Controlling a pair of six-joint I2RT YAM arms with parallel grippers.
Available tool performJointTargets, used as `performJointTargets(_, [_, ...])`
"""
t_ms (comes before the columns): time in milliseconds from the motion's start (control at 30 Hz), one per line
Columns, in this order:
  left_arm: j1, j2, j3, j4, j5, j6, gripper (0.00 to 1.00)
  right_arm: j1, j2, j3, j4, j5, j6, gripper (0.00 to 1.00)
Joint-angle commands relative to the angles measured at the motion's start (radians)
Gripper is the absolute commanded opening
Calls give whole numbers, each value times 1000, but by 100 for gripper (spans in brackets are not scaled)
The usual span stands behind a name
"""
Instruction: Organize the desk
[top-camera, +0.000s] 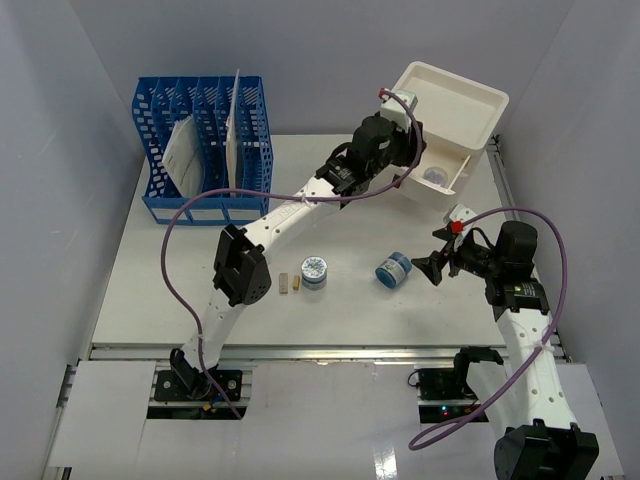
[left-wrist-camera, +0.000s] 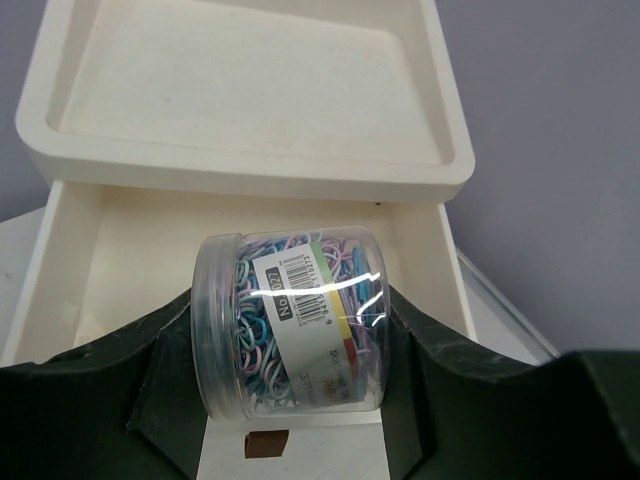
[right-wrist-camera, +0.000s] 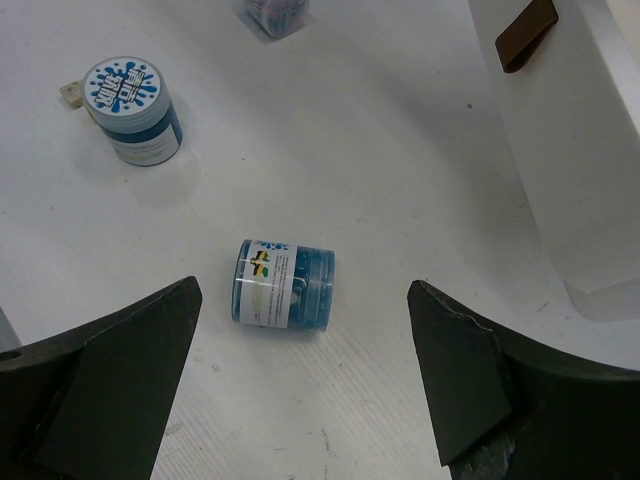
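Left jaws are clamped on a clear jar (left-wrist-camera: 290, 325) of coloured paper clips, which lies sideways between them; the right jaws stand spread wide and grip nothing. Below the right jaws, and stretching well away to their left, is the worktop (top-camera: 350, 305), white and matte, with a metal rail along its near edge. Far to the left of the left jaws, at the worktop's far corner, a blue file rack (top-camera: 205, 150) stands upright with papers in some slots. Right under and ahead of the left jaws sits a white drawer box (top-camera: 445, 100) with a tray-like top and its drawer pulled open; the held jar hangs over the drawer's front. Ahead of and below the right jaws, a blue jar (right-wrist-camera: 285, 285) lies on its side on the worktop. Further out ahead of them, a second jar with a blue patterned lid (right-wrist-camera: 133, 110) stands upright. Just beside it, on the side away from the right jaws, lie two small tan pieces (top-camera: 288, 284).
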Motion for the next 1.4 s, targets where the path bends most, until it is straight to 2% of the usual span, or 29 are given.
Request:
performJointTargets(0, [6, -14, 29, 102, 29, 24, 56, -6, -8, 3, 23, -13, 14, 90])
performJointTargets(133, [5, 14, 36, 104, 49, 13, 79, -10, -3, 5, 22, -5, 14, 90])
performJointTargets(333, [5, 12, 53, 94, 64, 10, 94, -15, 8, 4, 23, -7, 14, 90])
performJointTargets(467, [5, -28, 33, 84, 41, 16, 94, -19, 12, 2, 21, -9, 12, 90])
performJointTargets(533, [9, -111, -32, 94, -6, 28, 92, -24, 11, -1, 19, -14, 11, 90])
performJointTargets(700, [56, -400, -428, 122, -97, -6, 81, -40, 4, -1, 17, -28, 12, 90])
performJointTargets(800, [122, -606, -840, 205, -126, -62, 79, -44, 2, -3, 19, -36, 13, 90])
performJointTargets(867, [173, -702, -974, 188, -114, -101, 81, -44, 7, -1, 16, -41, 14, 90])
performJointTargets(967, [269, -754, -1060, 95, -42, -140, 88, -48, 14, -1, 16, -47, 16, 90])
performJointTargets(1100, [354, -690, -1066, -13, 38, -136, 96, -54, 19, -5, 16, -45, 15, 90])
performJointTargets(1367, [376, -495, -961, -71, 37, -118, 98, -89, 26, -12, 17, -66, 19, 90])
